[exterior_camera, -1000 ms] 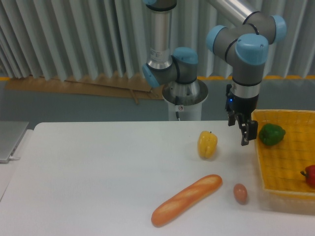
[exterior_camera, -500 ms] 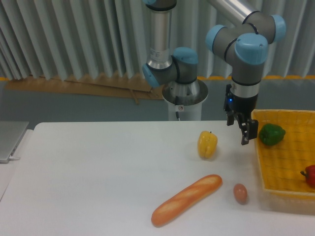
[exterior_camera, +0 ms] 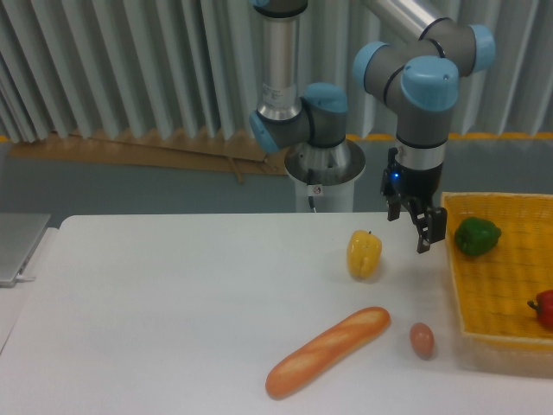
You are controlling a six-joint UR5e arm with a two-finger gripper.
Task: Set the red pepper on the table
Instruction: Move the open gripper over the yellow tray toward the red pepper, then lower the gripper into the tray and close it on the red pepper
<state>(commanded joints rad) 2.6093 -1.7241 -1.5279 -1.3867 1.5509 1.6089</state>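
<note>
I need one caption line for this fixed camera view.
Robot hand hangs empty above the table; red pepper lies in the basket.

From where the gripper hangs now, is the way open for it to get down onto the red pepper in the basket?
Probably yes. The gripper hangs empty left of the yellow basket; the red pepper lies uncovered at the frame's right edge, apart from the green pepper. It is partly cropped, though.

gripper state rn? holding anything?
Gripper: holding nothing, hanging above the table left of the basket. Its jaws are open.
</note>
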